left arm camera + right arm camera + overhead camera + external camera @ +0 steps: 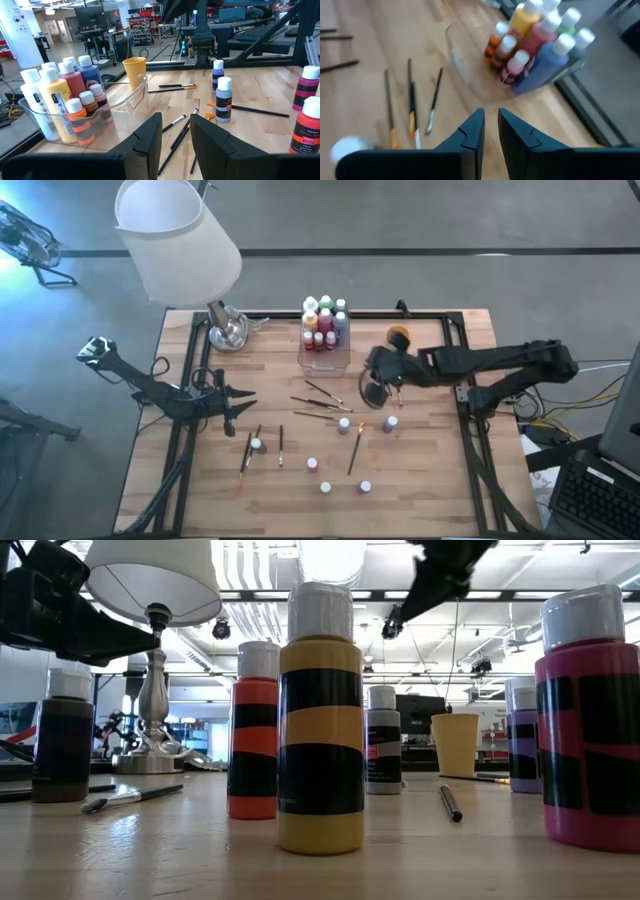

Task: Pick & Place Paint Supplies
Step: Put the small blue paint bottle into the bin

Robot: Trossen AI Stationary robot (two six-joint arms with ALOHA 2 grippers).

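Bottles stand packed in the clear box at the table's far middle. Right gripper hovers just right of it, fingers nearly together, empty. Left gripper waits half open, empty, near loose brushes.

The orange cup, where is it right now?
In the high view the orange cup stands near the table's far edge, right of the clear plastic box of paint bottles and just beyond the right gripper.
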